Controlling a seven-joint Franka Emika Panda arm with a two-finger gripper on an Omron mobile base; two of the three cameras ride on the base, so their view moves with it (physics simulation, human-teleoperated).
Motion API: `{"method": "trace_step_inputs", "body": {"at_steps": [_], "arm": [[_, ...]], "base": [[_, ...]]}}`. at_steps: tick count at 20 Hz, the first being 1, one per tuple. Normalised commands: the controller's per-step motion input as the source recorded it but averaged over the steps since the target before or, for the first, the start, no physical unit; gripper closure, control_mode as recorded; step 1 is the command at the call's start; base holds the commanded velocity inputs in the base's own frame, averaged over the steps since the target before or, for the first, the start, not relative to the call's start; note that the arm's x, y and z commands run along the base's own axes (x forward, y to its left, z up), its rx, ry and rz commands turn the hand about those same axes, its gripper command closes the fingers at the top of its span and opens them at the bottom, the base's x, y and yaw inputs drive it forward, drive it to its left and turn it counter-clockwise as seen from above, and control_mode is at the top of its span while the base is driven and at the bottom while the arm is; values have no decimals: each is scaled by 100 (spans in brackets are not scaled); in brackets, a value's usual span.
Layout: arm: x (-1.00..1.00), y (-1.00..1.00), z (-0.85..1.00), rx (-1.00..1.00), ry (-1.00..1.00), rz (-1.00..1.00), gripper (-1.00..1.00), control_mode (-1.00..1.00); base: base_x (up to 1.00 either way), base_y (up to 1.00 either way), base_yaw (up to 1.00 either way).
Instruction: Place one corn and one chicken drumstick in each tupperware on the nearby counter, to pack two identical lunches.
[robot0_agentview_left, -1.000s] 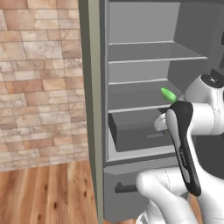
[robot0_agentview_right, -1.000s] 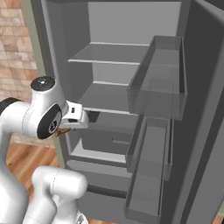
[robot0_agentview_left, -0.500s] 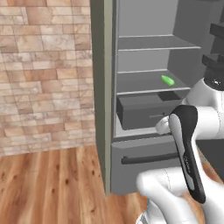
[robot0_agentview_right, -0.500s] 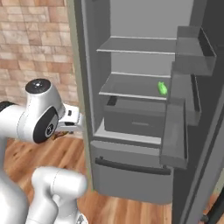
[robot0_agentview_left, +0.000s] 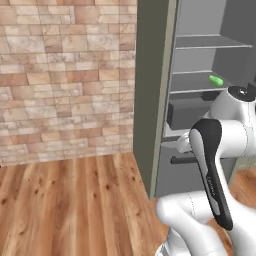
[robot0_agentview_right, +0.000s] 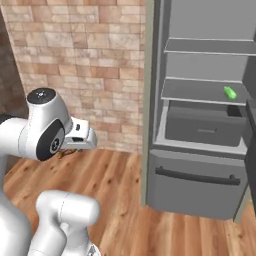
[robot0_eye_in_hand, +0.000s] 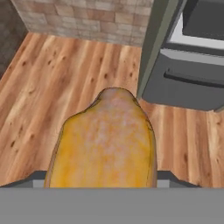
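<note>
- In the hand view I see a chicken drumstick (robot0_eye_in_hand: 105, 140) right up against the camera, orange-brown and mottled, lower centre of the frame. It sits where the fingertips would rise, so I judge the gripper is clamped on it with the jaws set wide; the tips themselves are hidden behind it.
- One corn (robot0_agentview_right: 230, 92) lies on a fridge shelf (robot0_agentview_right: 200, 91), right side of the right base view; the same green cob shows upper right in the left base view (robot0_agentview_left: 216, 80).
- The open fridge (robot0_agentview_right: 200, 125) has a grey crisper drawer (robot0_agentview_right: 205, 130) below that shelf and a closed freezer drawer (robot0_agentview_right: 192, 187) with a dark handle at the bottom.
- A brick wall (robot0_agentview_left: 65, 80) fills the left of both base views, with wood floor (robot0_eye_in_hand: 52, 87) beneath.
- I can see neither tupperware nor the counter from here, so I cannot tell what is already packed.
- My read: the drumstick needs carrying to a tray, and that corn remains to be fetched.
</note>
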Motion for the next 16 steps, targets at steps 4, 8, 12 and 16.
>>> {"method": "trace_step_inputs", "body": {"at_steps": [4, 8, 12, 16], "arm": [[0, 0, 0, 0, 0, 0, 100, 100], [0, 0, 0, 0, 0, 0, 100, 100], [0, 0, 0, 0, 0, 0, 100, 100], [0, 0, 0, 0, 0, 0, 100, 100]], "base": [[-100, 24, 0], [-100, 17, 0], [-100, 2, -1], [-100, 0, -5]]}}
